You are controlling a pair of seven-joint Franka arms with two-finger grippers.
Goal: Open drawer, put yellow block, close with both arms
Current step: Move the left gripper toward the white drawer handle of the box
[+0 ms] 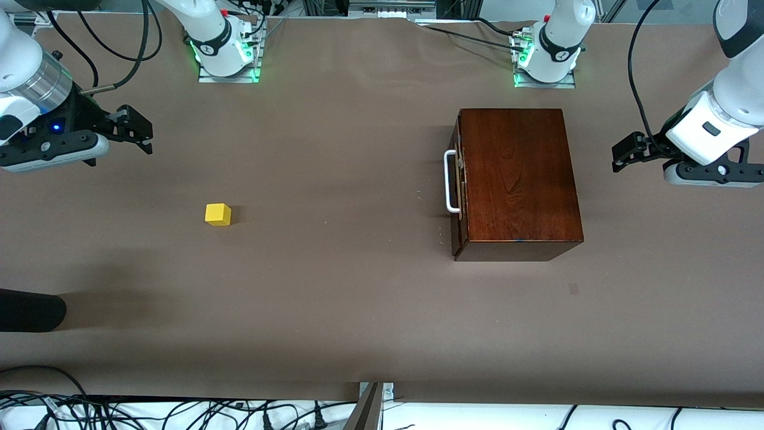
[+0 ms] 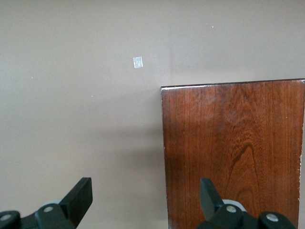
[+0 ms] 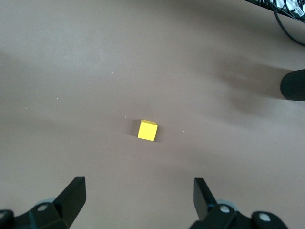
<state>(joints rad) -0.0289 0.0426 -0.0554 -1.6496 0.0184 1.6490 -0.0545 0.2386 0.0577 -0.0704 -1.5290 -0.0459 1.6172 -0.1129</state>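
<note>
The yellow block (image 1: 218, 214) lies on the brown table toward the right arm's end. The dark mahogany box (image 1: 516, 179) stands toward the left arm's end. Its drawer is pushed in, and its white handle (image 1: 450, 181) faces the block. My right gripper (image 1: 138, 130) hangs open and empty above the table near its own end, with the yellow block (image 3: 147, 130) in sight ahead of its fingers (image 3: 74, 193). My left gripper (image 1: 621, 156) hangs open and empty beside the box, on the side away from the handle. The box top (image 2: 233, 152) fills part of the left wrist view.
A black rounded object (image 1: 30, 310) juts in at the right arm's end, nearer to the front camera than the block. A small grey mark (image 1: 573, 288) lies on the table near the box. Cables (image 1: 179, 412) run along the front edge.
</note>
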